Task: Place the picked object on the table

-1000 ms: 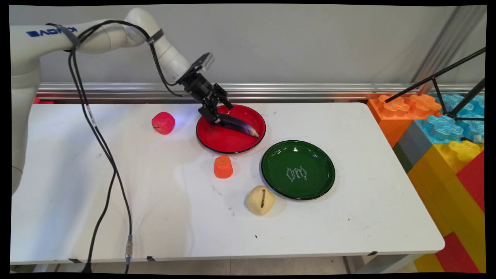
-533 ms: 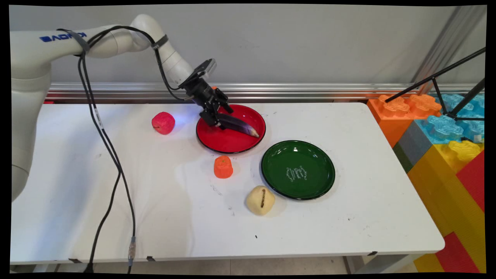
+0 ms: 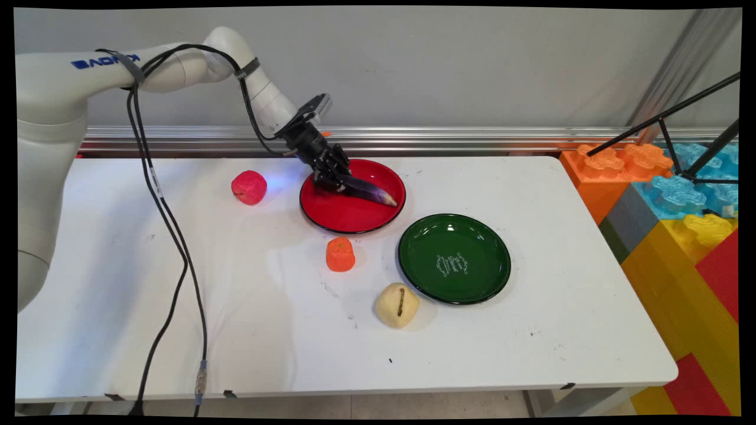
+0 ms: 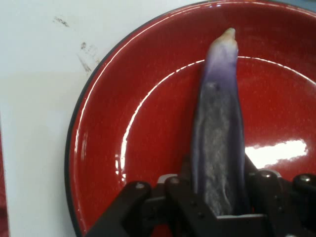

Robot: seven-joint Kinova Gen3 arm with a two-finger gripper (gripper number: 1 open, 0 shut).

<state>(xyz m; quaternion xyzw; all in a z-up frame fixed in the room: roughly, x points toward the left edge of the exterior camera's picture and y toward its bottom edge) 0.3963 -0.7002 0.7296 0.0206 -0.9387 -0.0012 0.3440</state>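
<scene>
A: Where is the gripper [image 3: 338,182] and what is it doing?

B: It sits low over the rear left part of the red plate [image 3: 336,218], reaching in from the upper left, and it is clenched on the thick end of a dark purple eggplant [image 3: 371,191]. In the hand view the eggplant [image 4: 219,128] runs straight up from between the black fingers [image 4: 256,187], which press against both of its sides.

A: How does the eggplant lie?

B: It points away from the gripper toward the plate's right rim, with its pale tip near that rim. The hand view shows the whole length of it over the glossy floor of the red plate [image 4: 128,133]. Whether it touches the plate or hangs just above it cannot be told.

A: What else is on the white table [image 3: 531,354]?

B: A red apple [image 3: 248,187] lies left of the red plate. An orange piece [image 3: 340,254] stands just in front of that plate. A green plate [image 3: 413,260] sits to the front right, close beside the red one, and a pale yellow fruit [image 3: 396,304] lies just beside the green plate's front left rim. Coloured building blocks [image 3: 679,236] are stacked past the table's right end
</scene>
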